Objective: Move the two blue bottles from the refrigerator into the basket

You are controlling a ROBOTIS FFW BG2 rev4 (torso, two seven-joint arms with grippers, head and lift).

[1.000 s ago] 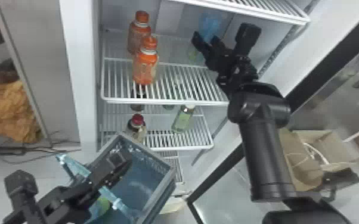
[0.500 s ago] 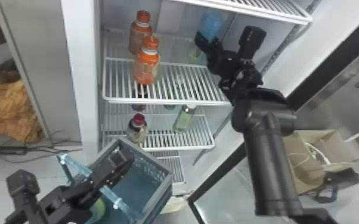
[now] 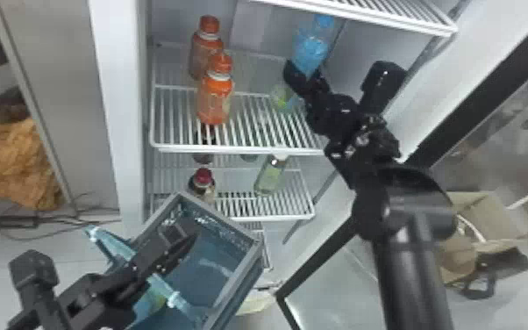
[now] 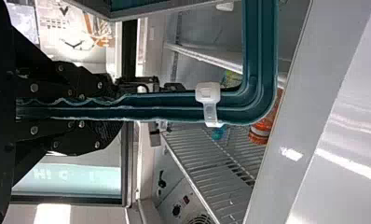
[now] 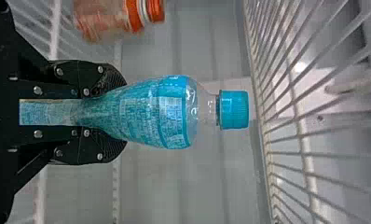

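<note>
I record one blue bottle [image 3: 311, 48] at one o'clock in the head view, inside the refrigerator: smooth clear shoulder, shiny crinkled label, narrowed lower body, finely ribbed cap [image 5: 235, 109]. The basket [image 3: 236, 281], at seven o'clock, is rectangular and hard-walled, with a ridged teal handle [image 4: 263, 70] carrying pale clips.

My right gripper [image 3: 306, 83] is clamped on the bottle's lower body, its fingers parted only by that narrowed part. My left gripper [image 3: 184, 241] is closed on the basket handle.

Two orange bottles [image 3: 215, 101] stand at eleven o'clock on a white wire shelf [image 3: 232, 149], to the left of the grasped bottle. A second wire rack [image 3: 364, 13] lies above, near the cap. On the level below, a red-capped bottle [image 3: 204, 177] sits toward nine o'clock and a pale green bottle [image 3: 271, 177] near the centre. A yellow-green item [image 3: 155, 303] shows beneath the handle, partly hidden; I cannot identify it. A cardboard box [image 3: 486, 215] lies toward four o'clock.
</note>
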